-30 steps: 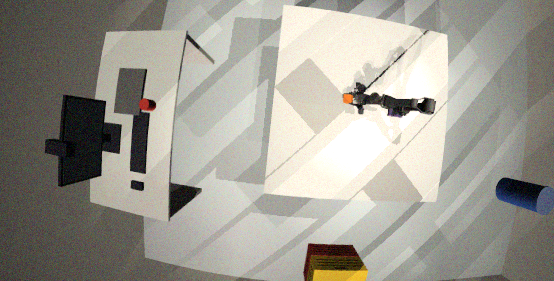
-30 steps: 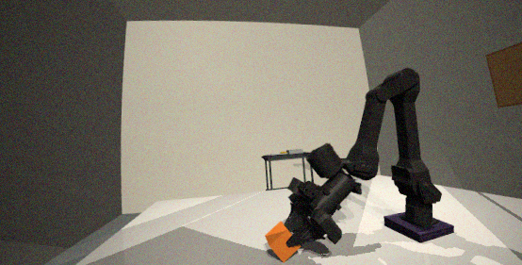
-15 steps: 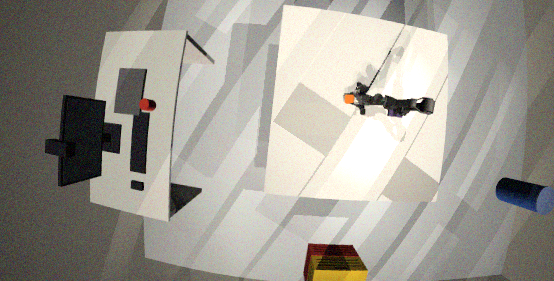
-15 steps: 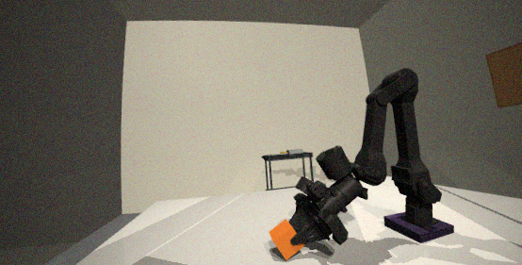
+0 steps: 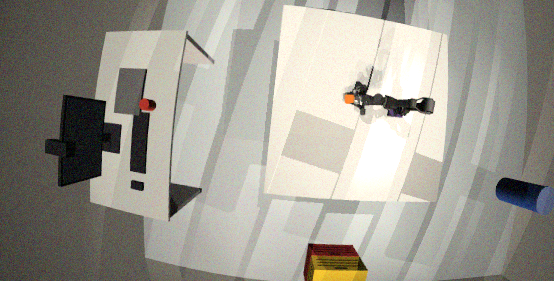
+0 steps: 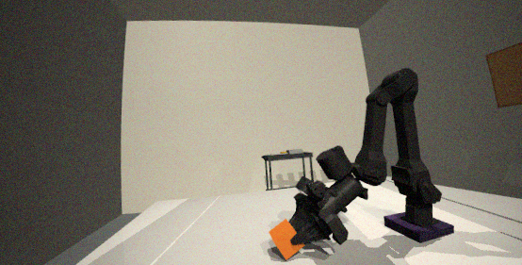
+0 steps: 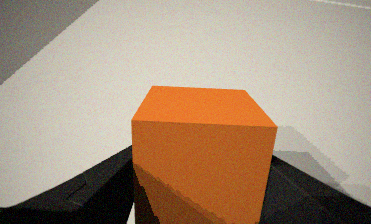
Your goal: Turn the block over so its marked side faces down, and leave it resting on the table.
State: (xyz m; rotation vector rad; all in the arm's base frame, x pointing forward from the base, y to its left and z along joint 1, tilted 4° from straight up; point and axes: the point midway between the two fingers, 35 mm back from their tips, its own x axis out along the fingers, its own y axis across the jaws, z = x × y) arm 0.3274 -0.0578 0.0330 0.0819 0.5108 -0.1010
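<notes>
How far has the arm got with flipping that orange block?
Done: the gripper is shut on the orange block, gripping it from both sides. In hand: the block is tilted, its lower corner at or near the white table, so it looks mid-turn. No mark shows on the faces in view, so which side faces down is unclear. Left: finish the turn, set it flat, let go.
</notes>
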